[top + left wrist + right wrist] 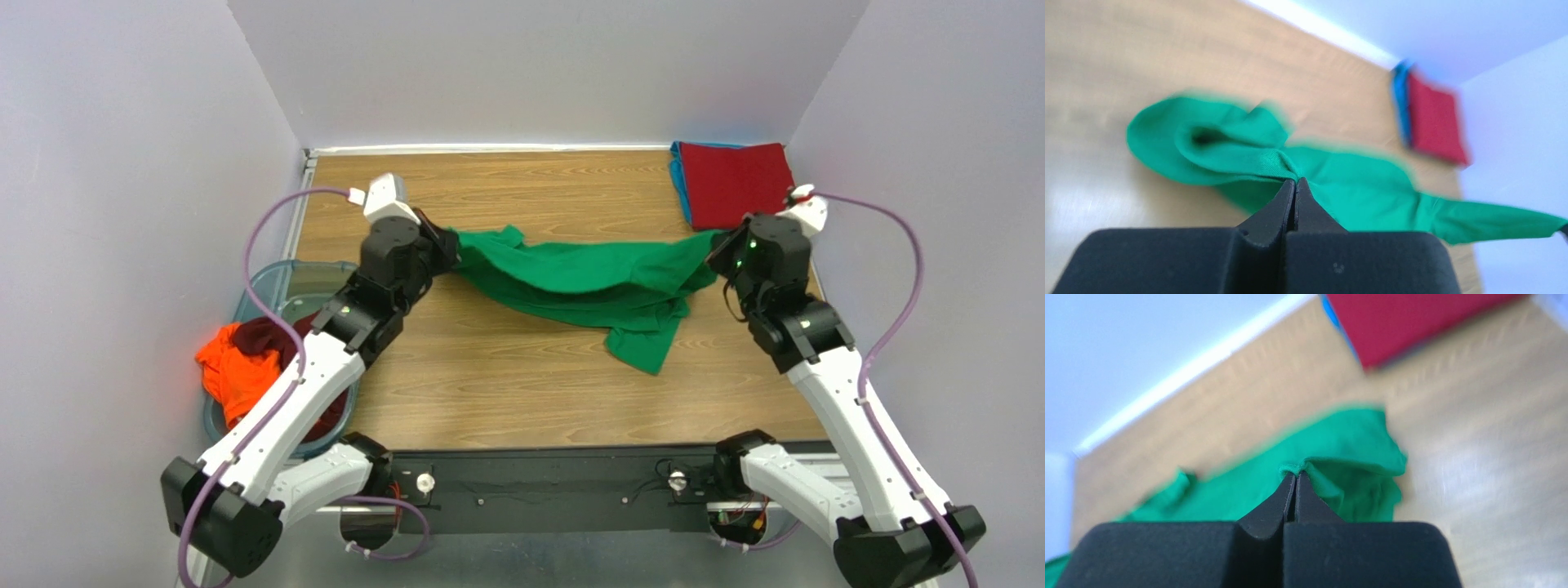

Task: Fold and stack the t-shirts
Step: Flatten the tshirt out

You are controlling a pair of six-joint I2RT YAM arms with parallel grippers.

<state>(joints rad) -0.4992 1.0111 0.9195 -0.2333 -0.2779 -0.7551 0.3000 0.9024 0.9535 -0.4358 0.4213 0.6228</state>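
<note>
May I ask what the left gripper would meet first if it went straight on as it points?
The left gripper is shut on the green shirt, so that cloth comes first; beyond, probably the table.

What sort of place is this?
Probably a lab test cell: a wooden table walled by plain white panels, with the left gripper and right gripper holding a green t-shirt between them.
</note>
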